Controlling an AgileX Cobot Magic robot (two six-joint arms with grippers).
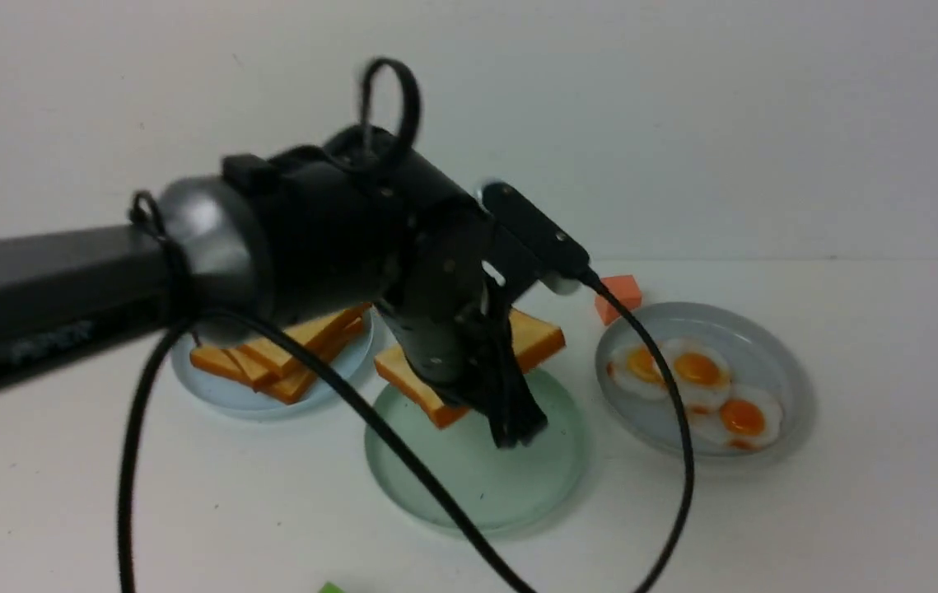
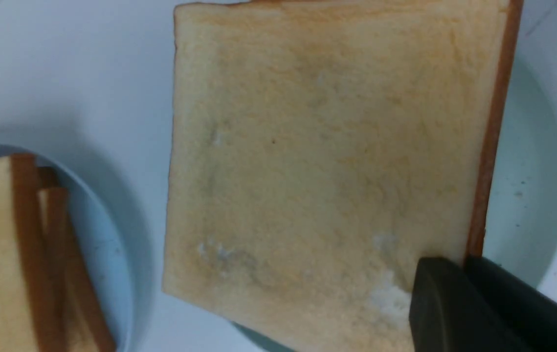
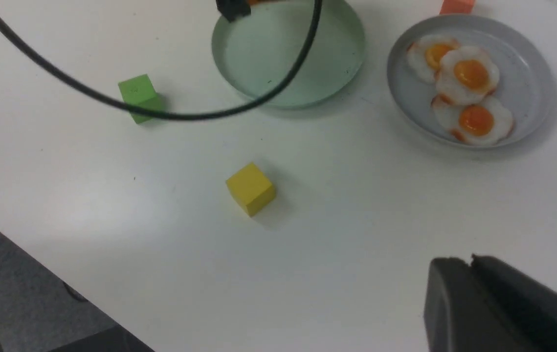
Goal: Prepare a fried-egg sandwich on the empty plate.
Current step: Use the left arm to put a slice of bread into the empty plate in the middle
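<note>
White tabletop (image 1: pixel 847 511), plain white wall (image 1: pixel 683 99)

The left arm (image 1: pixel 40 280) is a square black beam, then a rounded silver-grey joint (image 1: pixel 205 239) and bulky black wrist (image 1: pixel 370 239) with matte black jaws. Thin black cables (image 1: pixel 121 502) droop below; one loops on top.

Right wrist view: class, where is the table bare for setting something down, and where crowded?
Bare: between the yellow cube and the egg plate, and from that cube to the table edge. Crowded: the narrow gap between the mint-green plate and egg plate; a cable hangs between the green cube and that plate.
</note>
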